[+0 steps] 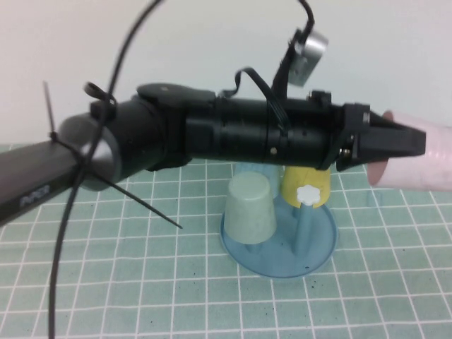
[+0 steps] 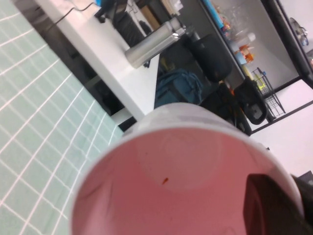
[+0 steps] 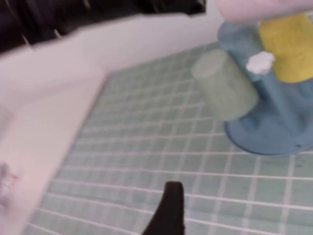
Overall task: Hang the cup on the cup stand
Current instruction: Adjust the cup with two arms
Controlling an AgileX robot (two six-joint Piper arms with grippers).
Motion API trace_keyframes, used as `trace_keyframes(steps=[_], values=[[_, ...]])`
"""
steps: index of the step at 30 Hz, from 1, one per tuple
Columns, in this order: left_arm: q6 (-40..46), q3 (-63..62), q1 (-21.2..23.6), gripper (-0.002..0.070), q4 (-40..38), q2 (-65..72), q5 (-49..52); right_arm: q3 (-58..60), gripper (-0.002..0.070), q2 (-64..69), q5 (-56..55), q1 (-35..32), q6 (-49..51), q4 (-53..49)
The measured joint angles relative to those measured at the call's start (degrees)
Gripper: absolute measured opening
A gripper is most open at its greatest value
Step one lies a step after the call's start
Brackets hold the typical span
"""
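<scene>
L gripper (image 1: 395,145) pinches pink cup (image 1: 424,159) by rim, held sideways above cup stand (image 1: 311,247) w/ free peg (image 1: 308,195) below; R gripper (image 3: 168,208) spread, off to side, moving

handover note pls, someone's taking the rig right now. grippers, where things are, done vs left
Left gripper: shut on the pink cup, held on its side in the air, above and to the right of the cup stand.
Right gripper: open, empty, up in the air, out of the high view.
Stand: green cup and yellow cup already on pegs; one white-topped peg free in front.
Done: pink cup picked up.
Left: turn it mouth down, lower onto a free peg, release.
</scene>
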Motion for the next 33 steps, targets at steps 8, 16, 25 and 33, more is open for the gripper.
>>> trace_keyframes(steps=[8, 16, 25, 33], values=[[-2.43, -0.28, 0.00, 0.0001, 0.00, 1.51, -2.18, 8.74, 0.0693, -1.27, -16.45, 0.00, 0.53, 20.11], [-8.20, -1.76, -0.89, 0.0001, 0.00, 1.51, -5.84, 14.11, 0.0693, -1.27, -34.77, 0.00, 0.65, 42.61], [-11.74, -5.72, -7.43, 0.0001, 0.00, 1.51, -14.04, 14.35, 0.0693, -1.27, -41.92, 0.00, 0.96, 53.79], [-14.66, -9.09, -12.23, 0.0001, 0.00, 1.51, -18.21, 14.35, 0.0693, -1.27, -47.48, 0.00, 4.90, 55.00]])
